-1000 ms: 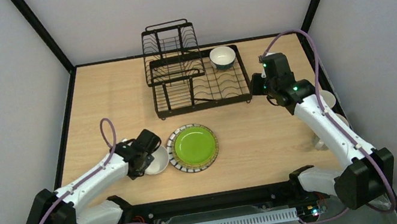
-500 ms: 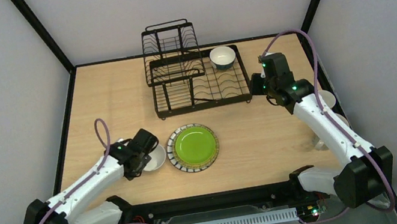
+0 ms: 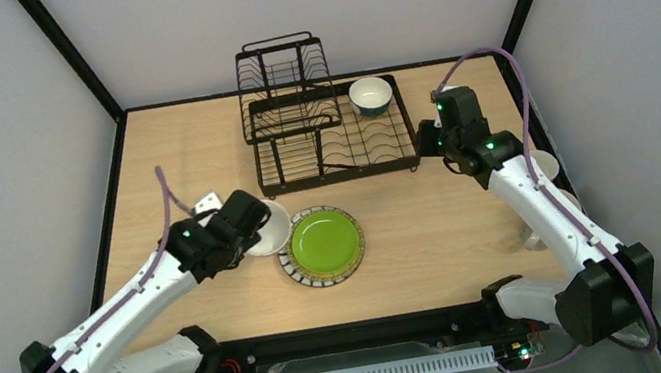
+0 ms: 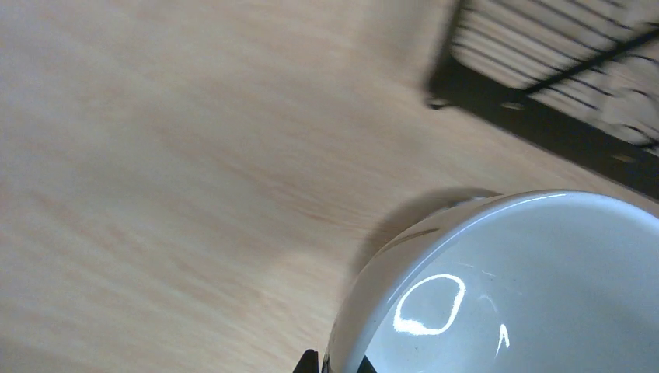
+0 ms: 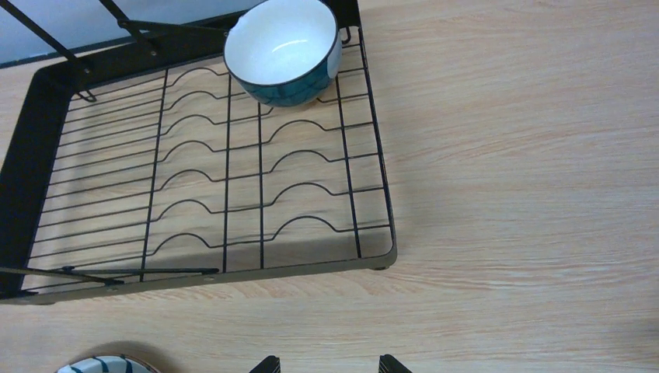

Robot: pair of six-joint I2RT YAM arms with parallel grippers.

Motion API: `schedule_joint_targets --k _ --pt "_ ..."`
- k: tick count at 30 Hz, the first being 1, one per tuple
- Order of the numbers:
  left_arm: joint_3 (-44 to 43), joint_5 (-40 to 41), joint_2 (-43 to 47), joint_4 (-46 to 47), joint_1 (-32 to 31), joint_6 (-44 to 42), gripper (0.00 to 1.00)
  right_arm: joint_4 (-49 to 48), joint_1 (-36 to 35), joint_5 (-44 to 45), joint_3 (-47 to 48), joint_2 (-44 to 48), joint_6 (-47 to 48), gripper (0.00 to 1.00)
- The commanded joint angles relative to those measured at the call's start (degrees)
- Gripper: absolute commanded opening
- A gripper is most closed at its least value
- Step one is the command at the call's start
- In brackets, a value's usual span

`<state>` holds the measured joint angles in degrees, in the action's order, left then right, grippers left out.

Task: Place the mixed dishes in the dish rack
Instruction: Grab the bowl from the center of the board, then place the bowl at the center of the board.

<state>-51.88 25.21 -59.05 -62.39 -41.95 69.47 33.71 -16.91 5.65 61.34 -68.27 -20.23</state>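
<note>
White glazed bowl (image 3: 266, 228): from above, pinched at its rim by the left gripper (image 3: 246, 223), jaws closed almost fully on the thin wall. Hangs tilted in front of the black wire dish rack (image 3: 335, 178), off its near-left corner, just beside the green plate with the striped rim (image 3: 326, 243) lying flat in front of the rack. Blue-outside bowl (image 3: 371, 95) already seated at the rack's far-right corner. Right gripper (image 3: 427, 140) parked just off the rack's right edge.

From the left wrist: glossy inside of the white bowl filling the lower right, with a shadow on the wood beneath (probably lifted clear, though not certain). Corner of the rack ahead, blurred.

From the right wrist: jaws standing wide apart, holding nothing, above bare wood off the rack's near-right corner. Slotted tray free in front of the blue-outside bowl.

For the carry: raise enough to clear the rack's front rail before going in. Move slowly, since a rim pinch on smooth glaze will likely let the bowl swivel. Aim for the free slots on the tray. Seat it on the wires before letting go.
</note>
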Motion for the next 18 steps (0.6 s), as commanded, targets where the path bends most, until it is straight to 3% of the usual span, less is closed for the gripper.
schedule_joint_targets --k 1,6,18 --pt "-9.0 5.1 -5.9 4.4 -7.7 -6.9 0.02 -1.3 -0.2 2.3 3.3 -1.4 -0.8 0.73" --pt "-18.7 7.0 -14.5 6.3 -15.1 -12.9 0.02 -1.5 0.0 6.5 5.4 -3.0 -1.4 0.73" --pt "-36.2 1.6 -30.9 12.2 -19.0 -24.1 0.02 -1.9 10.7 7.6 12.0 -7.3 -3.4 0.73"
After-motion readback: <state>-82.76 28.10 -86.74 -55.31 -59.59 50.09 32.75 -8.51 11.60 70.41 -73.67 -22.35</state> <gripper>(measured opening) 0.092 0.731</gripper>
